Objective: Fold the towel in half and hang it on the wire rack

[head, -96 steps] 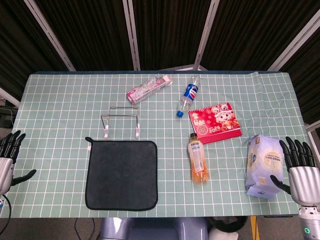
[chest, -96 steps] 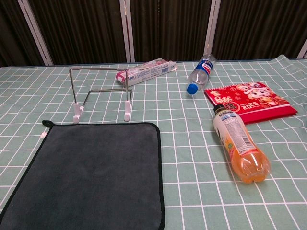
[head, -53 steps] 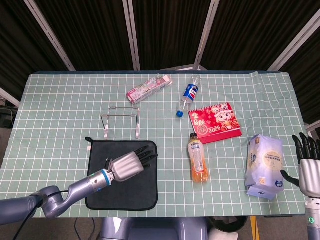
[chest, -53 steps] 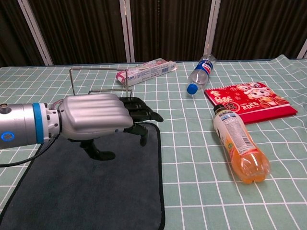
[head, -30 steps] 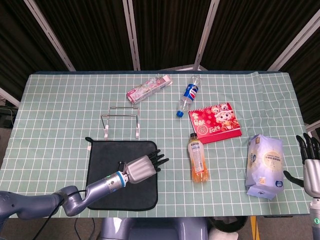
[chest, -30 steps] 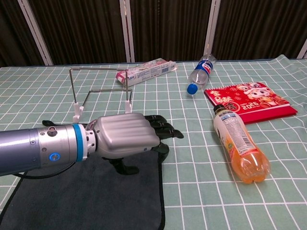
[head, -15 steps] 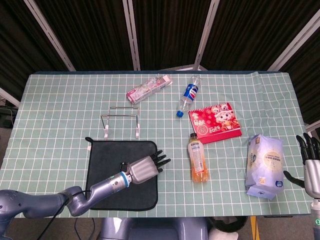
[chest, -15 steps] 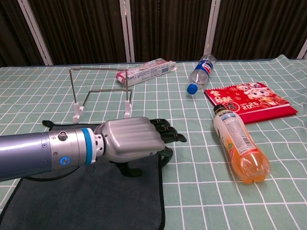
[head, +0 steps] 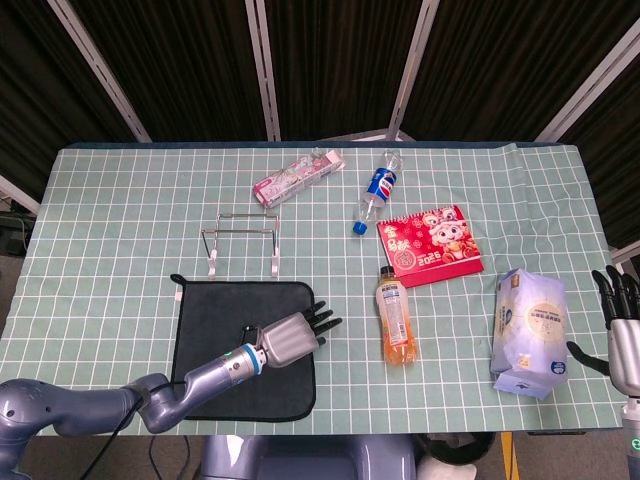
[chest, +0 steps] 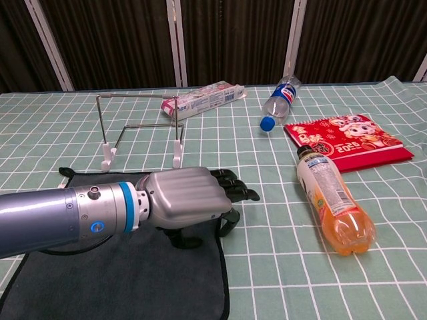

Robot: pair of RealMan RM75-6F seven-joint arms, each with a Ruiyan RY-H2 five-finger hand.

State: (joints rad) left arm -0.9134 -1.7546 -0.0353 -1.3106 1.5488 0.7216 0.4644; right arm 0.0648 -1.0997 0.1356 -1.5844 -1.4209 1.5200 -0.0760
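A dark grey towel (head: 215,330) lies flat and unfolded near the table's front edge, also seen in the chest view (chest: 100,280). Just behind it stands the wire rack (head: 243,235) on white feet (chest: 137,127). My left hand (head: 290,338) reaches over the towel's right edge, fingers stretched out past the hem and thumb down on the cloth (chest: 190,200). Nothing is visibly pinched in it. My right hand (head: 622,345) stays at the table's far right edge, fingers spread and holding nothing.
An orange drink bottle (head: 396,318) lies right of the towel. A red calendar (head: 432,245), a Pepsi bottle (head: 377,190) and a pink toothpaste box (head: 298,177) lie further back. A pale wipes pack (head: 530,330) lies by my right hand.
My left hand came in from the left, crossed the towel and settled lower at its right edge. My right hand drew back slightly to the right. The towel has not moved.
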